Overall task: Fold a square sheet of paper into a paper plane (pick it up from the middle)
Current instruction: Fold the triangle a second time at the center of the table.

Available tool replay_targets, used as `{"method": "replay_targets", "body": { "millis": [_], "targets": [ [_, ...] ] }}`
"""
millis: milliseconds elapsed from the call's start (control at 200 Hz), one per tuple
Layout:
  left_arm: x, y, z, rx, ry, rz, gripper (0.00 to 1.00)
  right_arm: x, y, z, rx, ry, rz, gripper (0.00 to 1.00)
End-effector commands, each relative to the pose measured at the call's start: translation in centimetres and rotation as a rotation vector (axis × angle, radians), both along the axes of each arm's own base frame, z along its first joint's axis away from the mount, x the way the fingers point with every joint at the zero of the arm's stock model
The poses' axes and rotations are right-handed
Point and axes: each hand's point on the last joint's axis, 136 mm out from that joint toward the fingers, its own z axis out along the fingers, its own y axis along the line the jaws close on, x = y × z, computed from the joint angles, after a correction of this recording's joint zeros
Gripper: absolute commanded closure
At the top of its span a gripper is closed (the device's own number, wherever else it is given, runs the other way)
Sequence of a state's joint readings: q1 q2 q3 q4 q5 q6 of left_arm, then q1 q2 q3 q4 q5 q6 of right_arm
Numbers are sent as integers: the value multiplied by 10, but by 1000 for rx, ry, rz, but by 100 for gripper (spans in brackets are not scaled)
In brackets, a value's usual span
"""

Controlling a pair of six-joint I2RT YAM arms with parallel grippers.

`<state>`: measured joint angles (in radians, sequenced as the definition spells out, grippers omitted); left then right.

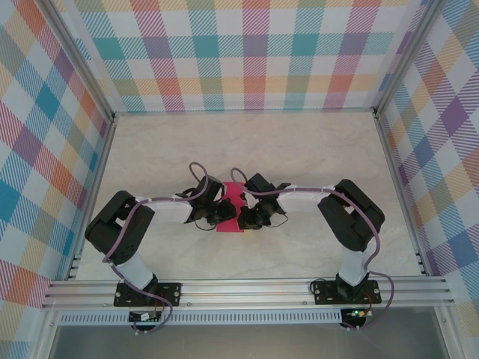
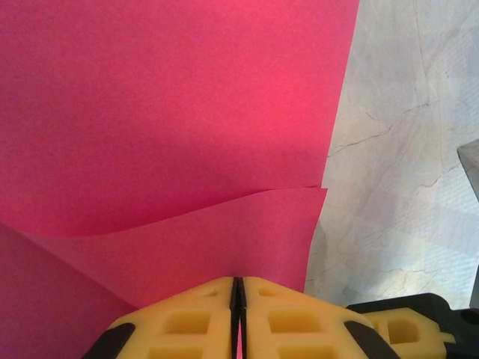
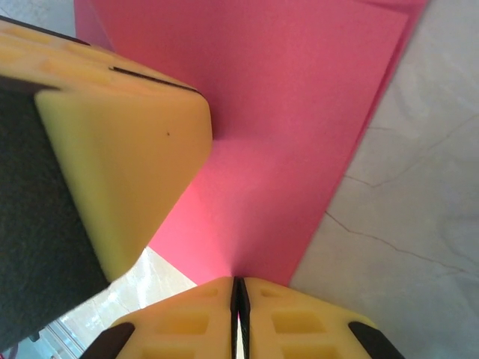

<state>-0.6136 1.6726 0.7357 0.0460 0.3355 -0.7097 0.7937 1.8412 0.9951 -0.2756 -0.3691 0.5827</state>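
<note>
1. One thing is worked on from both sides: the square sheet of paper (image 1: 233, 193), found near the middle of the table (image 1: 262, 142).
2. At the sheet's left side, the left gripper (image 2: 237, 299) is seen with its pads easing open on a lifted, curling flap. The flap is judged to have been held so that a fold could be carried across.
3. At the sheet's right side, the right gripper (image 3: 237, 295) is clamped on the sheet's near edge, probably to steady it against that pull.
4. Beyond both sets of pads, the rest of the sheet is spread towards its far edge.
5. From above, most of the sheet is covered by the two wrists, so the crease lines and the folding stage cannot be made out.
</note>
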Motion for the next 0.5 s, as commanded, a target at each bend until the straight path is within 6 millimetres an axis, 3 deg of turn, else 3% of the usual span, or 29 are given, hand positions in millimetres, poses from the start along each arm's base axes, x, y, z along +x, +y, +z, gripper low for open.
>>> {"method": "replay_targets", "body": {
  "millis": [0, 305, 495],
  "targets": [
    [-1, 15, -5, 78, 2, -6, 85, -29, -42, -35, -190, 94, 6, 87],
    [21, 31, -6, 60, -79, -52, 84, -37, -63, -47, -304, 126, 10, 88],
    [42, 54, -16, 64, -88, 1, 85, -40, -71, -50, -341, 137, 4, 88]
  ]
}}
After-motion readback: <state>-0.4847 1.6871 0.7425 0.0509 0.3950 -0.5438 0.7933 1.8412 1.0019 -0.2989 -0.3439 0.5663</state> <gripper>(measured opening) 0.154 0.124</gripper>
